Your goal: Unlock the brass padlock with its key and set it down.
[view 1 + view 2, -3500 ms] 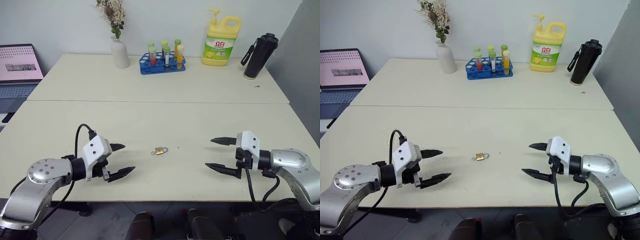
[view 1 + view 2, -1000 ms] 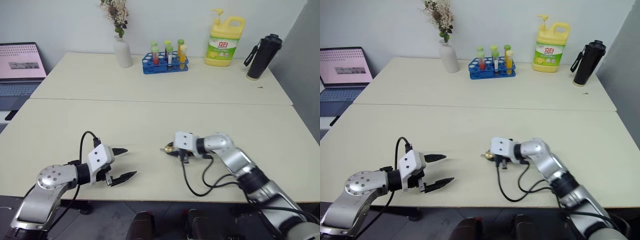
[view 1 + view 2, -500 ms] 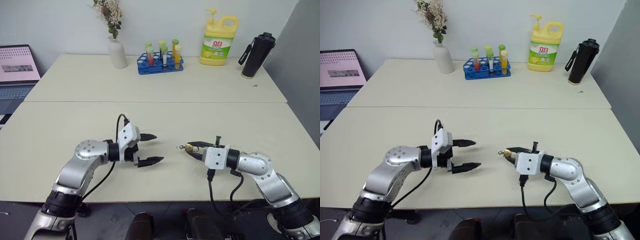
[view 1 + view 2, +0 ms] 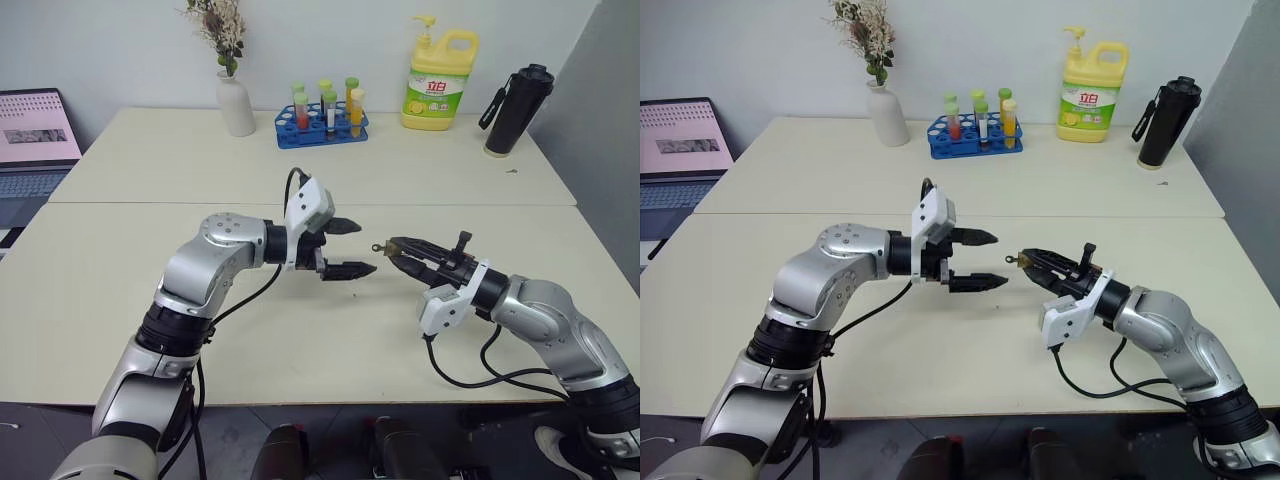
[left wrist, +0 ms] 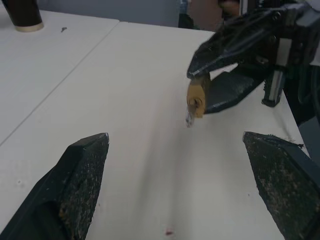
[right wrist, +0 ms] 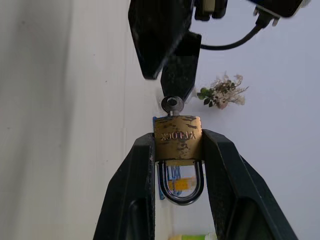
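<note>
The small brass padlock (image 6: 177, 136) is pinched by its body in my right gripper (image 4: 392, 246), held in the air above the cream table (image 4: 300, 340). Its silvery shackle (image 6: 178, 184) lies back between the fingers. The key (image 6: 172, 105) sticks out of the lock's front end, pointing at my left gripper (image 4: 363, 247). That gripper is open and empty, its fingertips a short way from the key, one above and one below its line. In the left wrist view the padlock (image 5: 195, 99) and key (image 5: 189, 119) hang midway between the wide-spread fingers (image 5: 80, 175).
Along the table's back stand a white vase of dried flowers (image 4: 237, 105), a blue test-tube rack (image 4: 322, 125), a yellow detergent bottle (image 4: 438, 80) and a black flask (image 4: 508, 112). A laptop (image 4: 35, 130) sits at far left.
My right gripper closed on the padlock on the table, lifted it and rolled its wrist. The left arm swung up and to the right, bringing its open gripper close to the key.
</note>
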